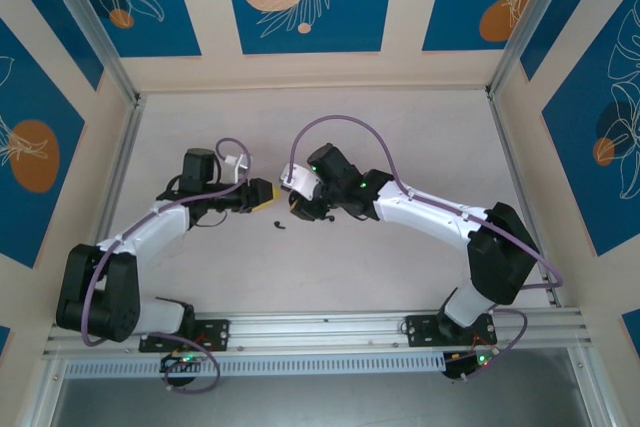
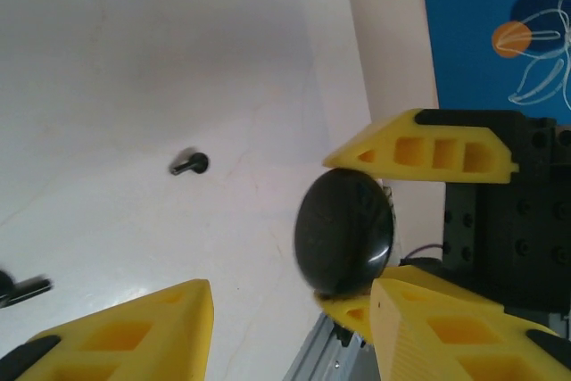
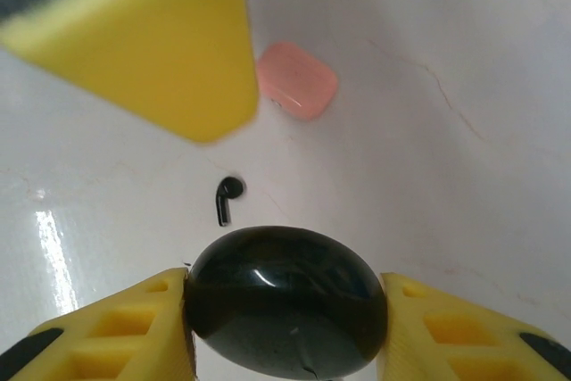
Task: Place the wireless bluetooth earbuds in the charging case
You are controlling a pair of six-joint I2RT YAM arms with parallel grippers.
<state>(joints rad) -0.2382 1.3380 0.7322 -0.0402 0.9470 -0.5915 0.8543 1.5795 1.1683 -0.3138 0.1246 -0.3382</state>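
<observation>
The pale worktop [image 1: 320, 137] lay nearly bare. The right hand [image 3: 284, 287] clamped the charging case [image 3: 285, 301] by its two ends, clear of the surface, probably to present it to the other arm. The left hand [image 1: 265, 194] faced it closely, fingers partly spread with nothing seen between them, likely ready for the lid. The case was a glossy black oval, apparently closed. A pink rounded case [image 3: 297, 91] lay farther off. One black earbud [image 3: 227, 195], round-headed and short-stemmed, lay loose on the worktop near both hands.

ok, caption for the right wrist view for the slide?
Right hand grips a glossy black case; a black earbud and a pink case lie on the white table beyond.
</observation>
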